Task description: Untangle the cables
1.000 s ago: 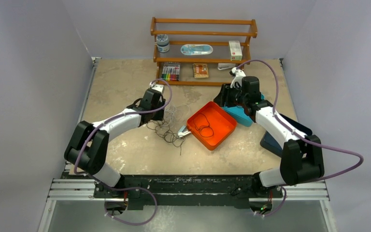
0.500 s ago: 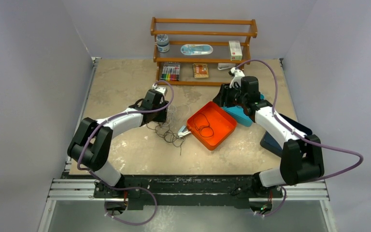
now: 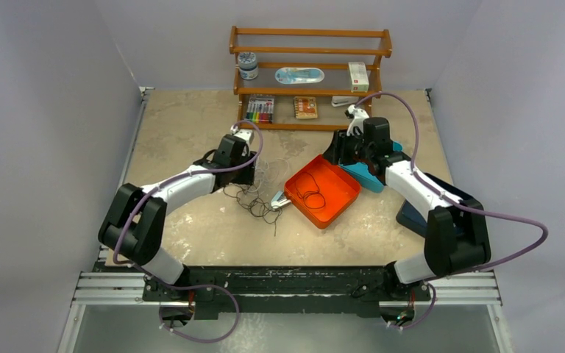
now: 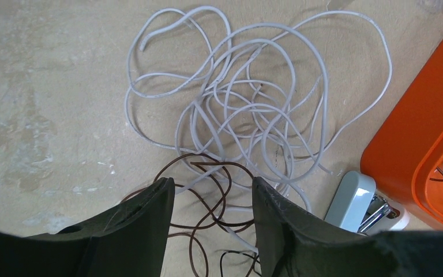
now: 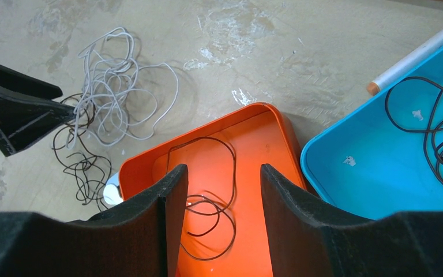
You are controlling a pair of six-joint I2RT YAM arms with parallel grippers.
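– The cables (image 3: 254, 193), thin white and dark brown wires, lie heaped on the mottled beige tabletop (image 3: 184, 132), just left of centre in the overhead view. How far along are we?

– Partway, we'd judge. One dark loop (image 5: 210, 202) lies alone in the shallow orange plastic tray (image 5: 254, 138), and another dark strand (image 5: 432, 133) lies in the blue tray (image 5: 369, 173) at the right edge of the right wrist view. The white tangle (image 4: 236, 109) and the brown loops (image 4: 207, 190) below it overlap; parting those two is what's left.

– And our jaws?

– Both pairs stand apart, gripping nothing. The left gripper (image 4: 212, 187) hangs over the brown loops, the right gripper (image 5: 222, 173) over the orange tray.

– Anything in our way?

– A pale grey-blue stapler, at the lower right of the left wrist view, sits against the orange tray's wall, just beside the heap. The wooden shelf (image 3: 309, 51) at the top is well apart.
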